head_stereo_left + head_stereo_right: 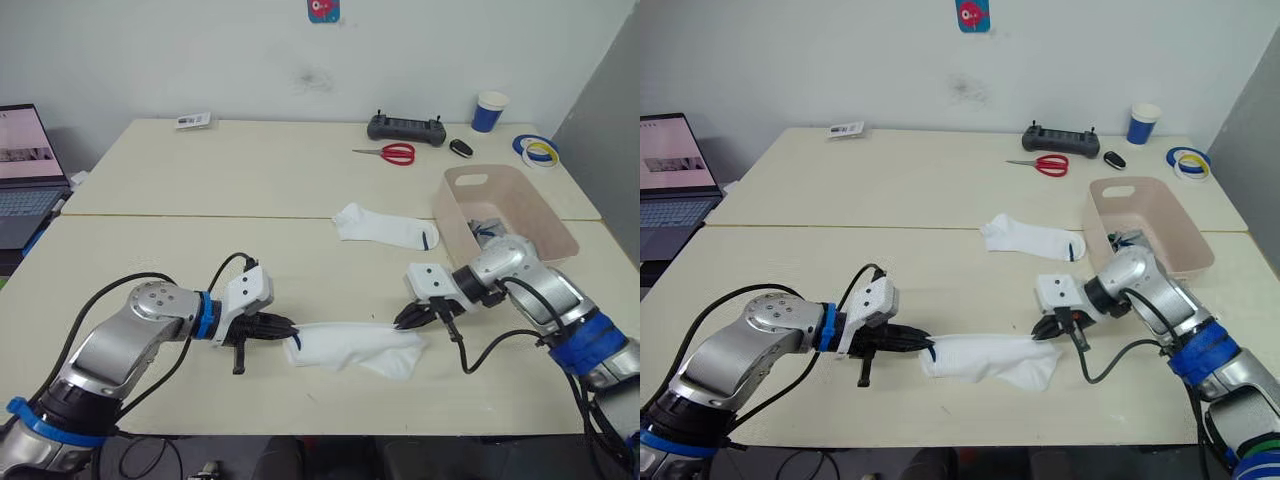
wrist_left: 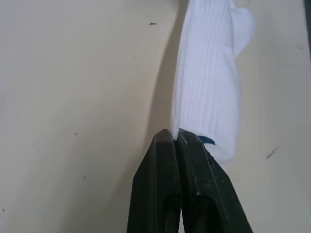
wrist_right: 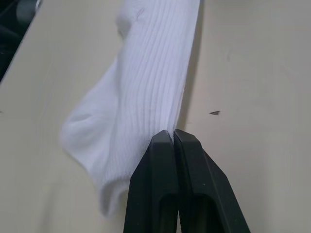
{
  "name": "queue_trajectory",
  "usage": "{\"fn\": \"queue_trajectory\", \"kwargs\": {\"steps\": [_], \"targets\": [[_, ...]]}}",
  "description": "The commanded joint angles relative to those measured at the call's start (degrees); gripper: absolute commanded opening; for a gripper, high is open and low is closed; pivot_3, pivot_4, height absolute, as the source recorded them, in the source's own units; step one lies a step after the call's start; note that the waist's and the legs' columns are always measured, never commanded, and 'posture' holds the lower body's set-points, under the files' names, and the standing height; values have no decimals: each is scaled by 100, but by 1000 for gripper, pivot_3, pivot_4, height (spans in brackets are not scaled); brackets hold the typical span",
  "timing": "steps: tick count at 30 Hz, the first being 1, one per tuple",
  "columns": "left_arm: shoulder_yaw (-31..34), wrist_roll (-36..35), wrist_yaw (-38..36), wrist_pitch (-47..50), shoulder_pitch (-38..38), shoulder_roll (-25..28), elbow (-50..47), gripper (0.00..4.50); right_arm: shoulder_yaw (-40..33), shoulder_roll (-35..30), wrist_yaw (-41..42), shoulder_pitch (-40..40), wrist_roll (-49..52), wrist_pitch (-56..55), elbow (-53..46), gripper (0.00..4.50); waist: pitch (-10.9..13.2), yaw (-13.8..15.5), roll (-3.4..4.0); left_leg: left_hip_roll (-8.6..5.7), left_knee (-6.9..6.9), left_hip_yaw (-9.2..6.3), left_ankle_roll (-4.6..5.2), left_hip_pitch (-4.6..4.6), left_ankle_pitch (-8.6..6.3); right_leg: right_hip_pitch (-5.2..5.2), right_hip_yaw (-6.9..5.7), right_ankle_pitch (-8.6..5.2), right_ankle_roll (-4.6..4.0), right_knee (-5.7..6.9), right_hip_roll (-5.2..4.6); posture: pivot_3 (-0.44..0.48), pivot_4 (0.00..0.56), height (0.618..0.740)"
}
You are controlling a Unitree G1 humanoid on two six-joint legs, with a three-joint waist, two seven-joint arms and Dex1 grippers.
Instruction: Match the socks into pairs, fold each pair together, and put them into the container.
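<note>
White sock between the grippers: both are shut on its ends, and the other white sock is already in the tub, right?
Not quite. The other white sock lies on the table beside the tub, as the left eye view shows. Both grippers do grip the near sock.

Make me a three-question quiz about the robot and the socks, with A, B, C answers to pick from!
1. Where is the second white sock?
A. beside the container
B. on the laptop
C. in the blue cup

2. What colour are the scissors handles?
A. green
B. red
C. yellow

3. What is the left gripper doing?
A. hanging open
B. shut on scissors
C. shut on the held white sock

Answers:
1 A: it lies flat on the table just left of the tub.
2 B: the handles are red.
3 C: its fingers pinch one end; the right gripper pinches the other.
</note>
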Motion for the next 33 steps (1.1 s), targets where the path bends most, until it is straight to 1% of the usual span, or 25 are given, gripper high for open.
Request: {"fn": "queue_trajectory", "kwargs": {"steps": [1,6,9,12,14,16,17,18,19,22,25,27,28,29,30,33], "targets": [[-68,272,187,-86,-155,-107,48,0,-48,176,-11,-145,-148,-266,184,56,0,6,0,0,0,-1,0,0,0,0,0,0,0,0,0,0,150,740],[-104,572,312,-264,-357,-304,327,0,-105,404,-181,-202,-421,-613,581,56,0,21,0,-1,3,-1,0,0,0,2,0,1,0,2,-1,0,150,740],[-102,662,288,-413,-431,-413,432,702,-208,473,-257,-215,-468,-745,744,702,0,24,0,-1,6,0,0,1,0,3,1,1,0,2,-1,0,150,740],[-108,675,152,-405,-303,-357,331,1653,-399,514,-310,-183,-287,-549,669,1742,0,16,0,-1,7,1,0,0,0,3,2,2,-3,3,-1,0,150,740],[-15,751,241,-435,-185,-316,357,2322,-546,469,-391,-106,-220,-427,521,2488,0,17,0,0,6,-2,0,1,0,3,0,4,-5,5,-1,0,150,740],[157,853,486,-419,-130,-317,471,2976,-716,358,-447,6,-169,-348,349,3206,0,23,0,0,6,-5,0,1,0,3,-1,5,-7,6,-2,0,150,740],[214,884,573,-407,-112,-319,503,3310,-768,319,-460,52,-152,-321,276,3238,0,28,0,0,5,-7,0,0,0,3,-2,5,-7,6,-3,0,150,740],[300,902,649,-404,-73,-296,538,3694,-855,272,-508,110,-125,-300,192,3238,0,29,0,0,5,-8,0,0,0,4,-3,5,-7,6,-4,0,150,740],[479,881,735,-430,88,-247,506,3932,-1044,241,-619,233,15,-125,22,3238,0,30,0,0,5,-8,0,0,0,4,-3,4,-6,6,-5,0,150,740],[1078,523,802,-613,623,-305,145,3932,-1562,254,-943,638,437,275,-461,3238,0,14,0,2,4,-6,0,1,0,4,0,4,-6,5,-16,0,150,740],[1506,-2,822,-511,1055,-524,-447,3932,-1804,271,-1160,1229,639,283,-993,3238,0,30,0,3,2,-6,1,-1,-1,3,-1,3,-5,5,-20,0,150,740],[1655,-330,905,-470,1202,-768,-853,3966,-1903,433,-1393,1687,829,316,-1423,2855,-1,47,0,4,2,-11,1,0,-1,9,1,1,-1,2,-20,0,150,740],[1626,-359,987,-510,1207,-891,-977,3780,-1902,559,-1529,1840,905,361,-1604,2616,-1,54,-1,3,3,-15,0,0,-1,12,2,0,0,2,-20,0,150,740],[1564,-346,1040,-542,1207,-969,-1046,3554,-1867,649,-1622,1927,921,369,-1716,2224,-1,50,0,2,3,-18,0,0,-1,13,3,0,0,2,-20,0,150,740],[1476,-298,1090,-561,1224,-1025,-1090,3389,-1794,732,-1707,1982,891,381,-1786,1963,0,39,0,2,3,-17,0,1,-1,14,4,0,1,2,-19,0,150,740],[1114,-30,1239,-686,1283,-1165,-1134,2390,-1514,953,-1928,2097,701,336,-1816,847,-2,8,0,-1,5,-7,-2,13,1,18,3,8,8,5,-14,0,150,740]]}}
